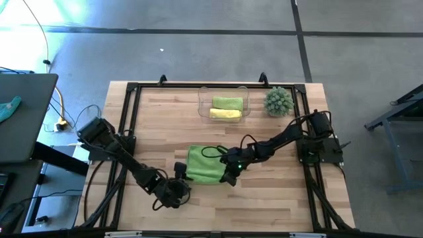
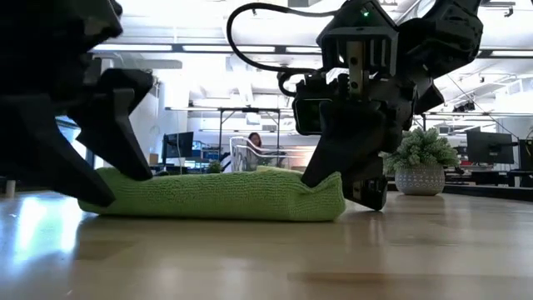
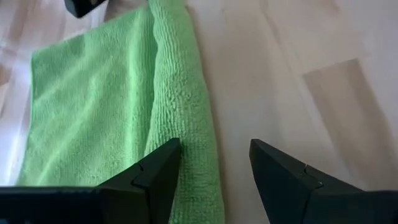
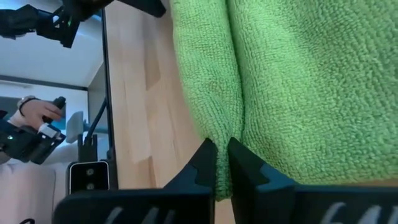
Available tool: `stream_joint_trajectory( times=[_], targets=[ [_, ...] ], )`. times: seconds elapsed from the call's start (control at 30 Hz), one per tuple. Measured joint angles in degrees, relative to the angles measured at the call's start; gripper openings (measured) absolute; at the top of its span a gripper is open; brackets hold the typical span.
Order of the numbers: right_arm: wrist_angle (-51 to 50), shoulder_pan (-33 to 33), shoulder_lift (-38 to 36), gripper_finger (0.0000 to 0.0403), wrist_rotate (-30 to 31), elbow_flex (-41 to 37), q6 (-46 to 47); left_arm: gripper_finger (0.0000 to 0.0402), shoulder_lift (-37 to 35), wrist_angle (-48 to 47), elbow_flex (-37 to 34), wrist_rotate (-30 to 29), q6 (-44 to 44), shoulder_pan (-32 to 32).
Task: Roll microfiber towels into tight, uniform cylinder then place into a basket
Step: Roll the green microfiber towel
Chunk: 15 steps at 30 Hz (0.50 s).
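Note:
A lime green towel (image 1: 203, 165) lies on the table's near middle, its near edge rolled up into a low ridge (image 3: 180, 112). My right gripper (image 4: 222, 163) is shut on the ridge's right end. My left gripper (image 3: 214, 168) stands open at the ridge's left end, one finger over the ridge and the other over bare wood. The clear basket (image 1: 201, 106) stands at the far middle. In it lie a rolled green towel (image 1: 227, 103) and a rolled yellow towel (image 1: 225, 114). My left gripper has one fingertip (image 3: 163, 163) on top of the ridge near its left end (image 3: 189, 163), coming down at a slant from the near left. The other finger is off the cloth. My right gripper pinches the ridge's right end (image 4: 219, 134) between its two fingers, several layers, slanting down from the right. The towel lies on the table (image 2: 216, 200), slack.
A spiky green plant in a pot (image 1: 278, 101) stands at the far right beside the basket. A black frame (image 1: 122, 119) runs round the tabletop. Bare wood lies near (image 1: 264, 205) and far left (image 1: 165, 112) of the towel.

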Motion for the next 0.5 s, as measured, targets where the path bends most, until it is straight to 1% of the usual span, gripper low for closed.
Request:
stream_joint_trajectory(
  times=[0.17,0.3,0.37,0.5],
  targets=[
    [0.11,0.00,0.00,0.0003,0.30,0.00,-0.20,0.0186,1.45,-0.60,0.04,0.95,-2.78,1.12],
    [0.69,-0.07,0.02,0.0009,1.12,-0.10,-4.56,0.0184,1.29,-2.58,0.19,4.78,-8.09,2.70],
    [0.55,0.24,-0.26,0.0030,2.18,-0.27,-9.09,0.0179,1.16,-3.33,0.26,7.10,-11.17,3.50],
    [-1.46,-0.37,-3.12,0.0096,1.61,-0.57,-13.48,0.0159,1.11,-4.48,0.28,11.90,-14.93,4.82]
  ],
)
